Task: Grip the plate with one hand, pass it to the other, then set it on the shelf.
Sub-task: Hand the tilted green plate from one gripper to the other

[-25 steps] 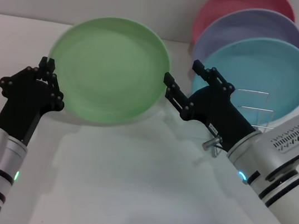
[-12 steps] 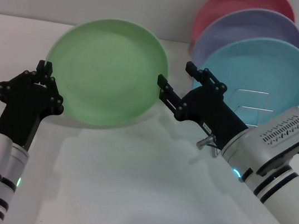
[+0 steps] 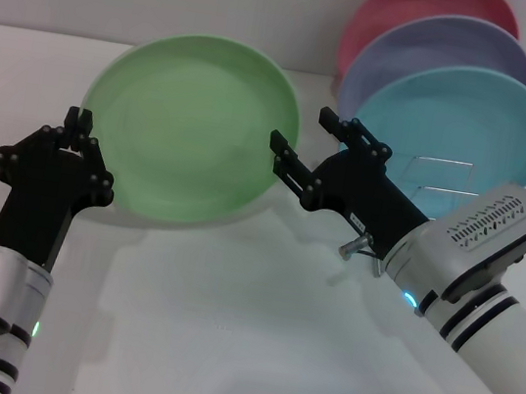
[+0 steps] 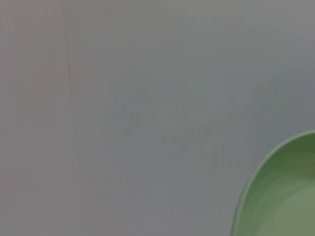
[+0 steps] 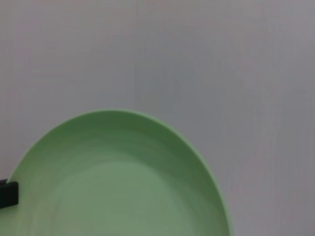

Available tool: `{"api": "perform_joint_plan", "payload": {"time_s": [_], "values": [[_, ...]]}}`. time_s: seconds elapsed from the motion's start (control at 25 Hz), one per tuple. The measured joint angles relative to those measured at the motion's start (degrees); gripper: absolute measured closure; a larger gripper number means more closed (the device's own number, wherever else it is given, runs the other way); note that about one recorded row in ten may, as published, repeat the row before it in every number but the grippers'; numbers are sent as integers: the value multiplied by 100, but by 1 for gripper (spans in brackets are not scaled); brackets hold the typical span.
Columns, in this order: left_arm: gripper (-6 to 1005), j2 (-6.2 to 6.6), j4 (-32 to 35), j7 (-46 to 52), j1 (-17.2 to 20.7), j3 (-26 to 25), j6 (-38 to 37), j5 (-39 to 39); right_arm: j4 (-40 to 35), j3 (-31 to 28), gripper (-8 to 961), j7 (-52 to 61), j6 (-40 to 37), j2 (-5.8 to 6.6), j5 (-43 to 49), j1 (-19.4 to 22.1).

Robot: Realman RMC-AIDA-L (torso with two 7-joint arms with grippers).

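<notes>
I see three plates standing on edge at the far right, one behind the other: a light blue plate [image 3: 472, 124] in front, a lavender plate [image 3: 444, 48] behind it, and a pink plate [image 3: 410, 6] at the back. A white table [image 3: 223, 330] lies below.

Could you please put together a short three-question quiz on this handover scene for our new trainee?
1. True or false: the left hand grips the green plate at its rim.
2. How many plates stand in the wire shelf? A) two B) three C) four
3. Fill in: the right hand is open at the plate's edge on the side toward the ____ plate.

Key
1. True.
2. B: a pink plate, a lavender plate and the blue one.
3. Blue.
</notes>
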State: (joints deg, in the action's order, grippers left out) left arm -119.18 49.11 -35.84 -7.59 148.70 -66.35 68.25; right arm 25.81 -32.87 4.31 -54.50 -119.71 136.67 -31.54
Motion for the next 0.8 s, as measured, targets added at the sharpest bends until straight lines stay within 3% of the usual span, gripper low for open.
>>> {"api": "perform_joint_plan", "payload": {"time_s": [0.8], "values": [[967,0,61,-69,38,156,-137,68,29,0,275,0,117,-17,-18,-33]]}}
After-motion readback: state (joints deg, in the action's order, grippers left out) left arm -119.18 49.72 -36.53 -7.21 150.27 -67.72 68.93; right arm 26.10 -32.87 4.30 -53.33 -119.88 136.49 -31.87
